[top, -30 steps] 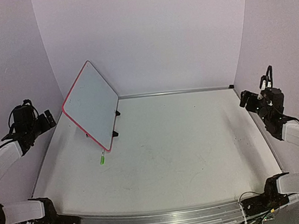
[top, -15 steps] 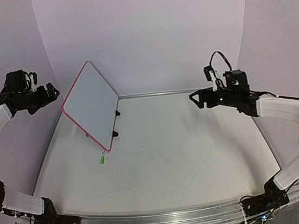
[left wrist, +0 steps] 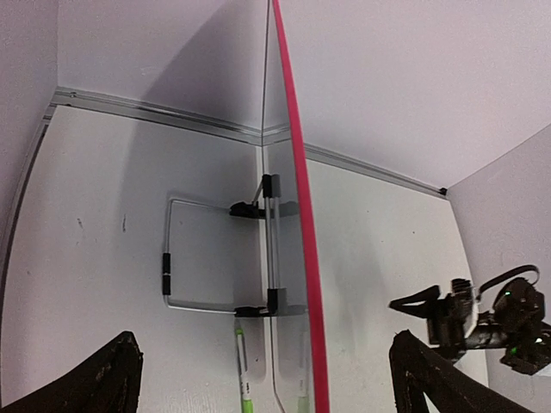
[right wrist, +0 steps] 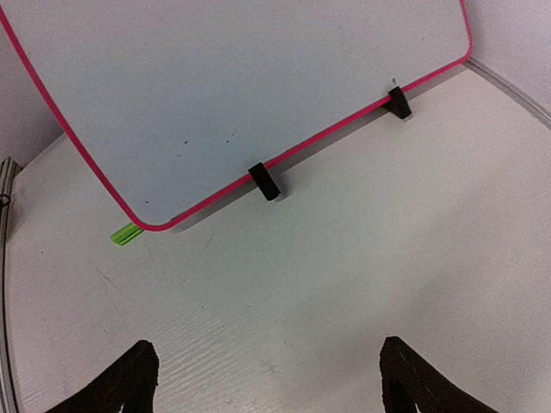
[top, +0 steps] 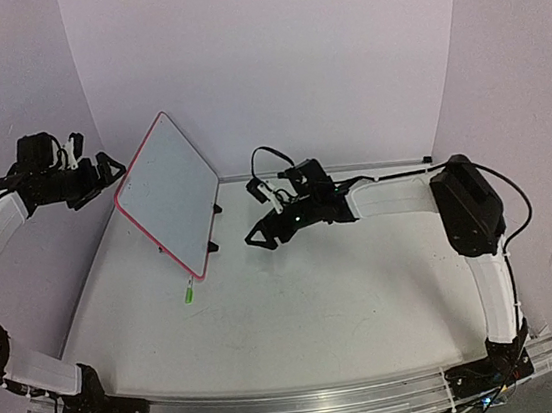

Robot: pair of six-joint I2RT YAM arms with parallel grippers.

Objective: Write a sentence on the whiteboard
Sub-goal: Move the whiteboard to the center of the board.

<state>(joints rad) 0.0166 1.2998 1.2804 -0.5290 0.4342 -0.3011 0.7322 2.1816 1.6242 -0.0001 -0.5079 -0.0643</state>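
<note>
Two grippers: both are standing with jaws apart and neither is holding anything.
Whiteboard (top: 167, 195): it is standing at the left rear of the table (top: 366, 286), leaning back on a wire stand (left wrist: 215, 258) and resting on two black clip feet (right wrist: 264, 181).
Long axis: the board's lower long edge is running from the near left toward the far right, so the writing face is looking out over the middle of the table.
Left gripper (top: 108, 170): it is hovering high, just beside the board's upper left edge, and its camera is seeing the red rim edge-on together with the back of the board.
Right gripper (top: 261, 234): it is reaching across the table with its fingers spread wide, pointing at the writing face, which is filling only the upper part of its wrist view.
Green marker (top: 189, 294): it is lying on the table at the board's near lower corner, partly tucked behind it, with only its green end showing to the right wrist camera.
Nearer arm: the left one is sitting closest to the board itself, but only the right one is facing the side that takes ink.
Next move, as a judgement: nothing is being written yet, and the marker is lying down and to the near left of the right gripper, so one arm is likely needing to fetch it first.
</note>
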